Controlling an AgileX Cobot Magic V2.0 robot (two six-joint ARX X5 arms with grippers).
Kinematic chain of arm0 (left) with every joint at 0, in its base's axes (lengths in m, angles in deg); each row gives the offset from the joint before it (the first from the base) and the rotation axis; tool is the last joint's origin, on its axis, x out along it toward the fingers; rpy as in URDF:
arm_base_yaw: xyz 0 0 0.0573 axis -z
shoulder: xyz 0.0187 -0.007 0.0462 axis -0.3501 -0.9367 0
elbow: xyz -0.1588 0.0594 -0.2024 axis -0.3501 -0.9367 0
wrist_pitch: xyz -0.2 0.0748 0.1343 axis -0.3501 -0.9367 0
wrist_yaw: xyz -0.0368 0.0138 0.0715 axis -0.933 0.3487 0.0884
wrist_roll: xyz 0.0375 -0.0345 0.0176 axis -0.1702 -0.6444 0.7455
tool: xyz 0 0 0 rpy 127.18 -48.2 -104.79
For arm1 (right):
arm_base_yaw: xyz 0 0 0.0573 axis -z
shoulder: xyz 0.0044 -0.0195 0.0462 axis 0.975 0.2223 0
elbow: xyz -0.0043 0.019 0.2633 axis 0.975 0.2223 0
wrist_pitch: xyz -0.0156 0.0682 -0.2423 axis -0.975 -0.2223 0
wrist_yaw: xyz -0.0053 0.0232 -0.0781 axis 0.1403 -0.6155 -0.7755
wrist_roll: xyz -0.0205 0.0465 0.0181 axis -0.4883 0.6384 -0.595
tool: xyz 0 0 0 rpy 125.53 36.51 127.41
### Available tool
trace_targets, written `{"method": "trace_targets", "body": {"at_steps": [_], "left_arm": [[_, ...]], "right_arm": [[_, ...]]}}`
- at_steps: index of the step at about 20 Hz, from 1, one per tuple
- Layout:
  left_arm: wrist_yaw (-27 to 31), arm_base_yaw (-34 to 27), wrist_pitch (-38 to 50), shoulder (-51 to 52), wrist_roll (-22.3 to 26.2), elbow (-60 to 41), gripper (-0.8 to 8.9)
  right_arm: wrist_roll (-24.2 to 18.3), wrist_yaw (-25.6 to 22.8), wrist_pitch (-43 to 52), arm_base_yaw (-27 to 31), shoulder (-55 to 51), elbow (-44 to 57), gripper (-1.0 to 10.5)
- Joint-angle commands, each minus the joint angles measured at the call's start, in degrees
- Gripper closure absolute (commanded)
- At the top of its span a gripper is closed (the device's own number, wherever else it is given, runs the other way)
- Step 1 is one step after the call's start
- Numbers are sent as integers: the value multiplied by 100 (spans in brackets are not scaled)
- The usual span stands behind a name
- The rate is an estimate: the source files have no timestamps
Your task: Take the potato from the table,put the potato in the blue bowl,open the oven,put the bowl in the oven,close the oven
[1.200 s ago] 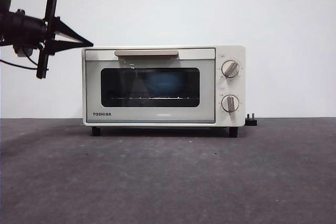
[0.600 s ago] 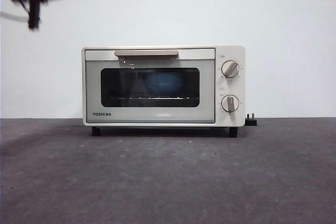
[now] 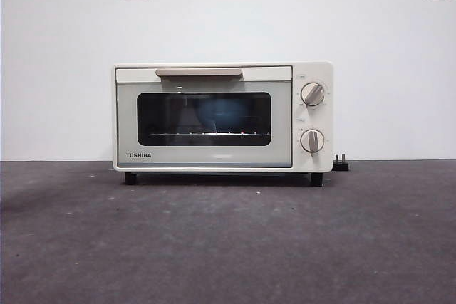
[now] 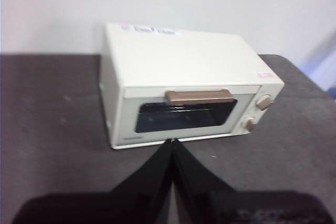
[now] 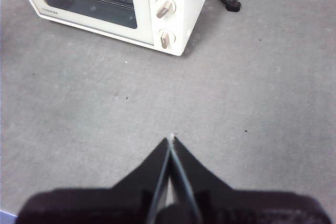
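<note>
Oven [image 3: 222, 117]: cream-white Toshiba toaster oven, standing on black feet on the dark grey speckled table [image 3: 228, 247], close to the white wall [image 3: 235, 19]. Door shut; beige bar handle [image 3: 199, 72] along the door's top edge; dark glass window with a wire rack behind it. Two round knobs [image 3: 312, 94] stacked on the panel beside the door. Long axis runs side to side, parallel to the wall; door faces the front camera.
Blue bowl [image 3: 219, 113]: dim blue shape seen through the glass, on the rack inside the oven. Potato: cannot be made out behind the glass.
Left gripper [image 4: 172, 141]: jaws pressed together to a point, holding nothing, touching nothing; raised above the table in front of the oven door.
Right gripper [image 5: 171, 139]: jaws likewise closed tip to tip, empty; above bare table, well apart from the oven's knob end.
Black plug and cord [image 5: 231, 3]: on the table beside the oven's knob end
</note>
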Motion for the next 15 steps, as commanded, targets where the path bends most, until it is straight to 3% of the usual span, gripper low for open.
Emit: {"method": "trace_targets", "body": {"at_steps": [1,15], "left_arm": [[20,26,-111,153,304,-11,818],[68,35,-116,-457,321,-42,818]], "right_arm": [[44,-24,20,0,-2,44,946],[42,-24,20,0,11,44,946]]}}
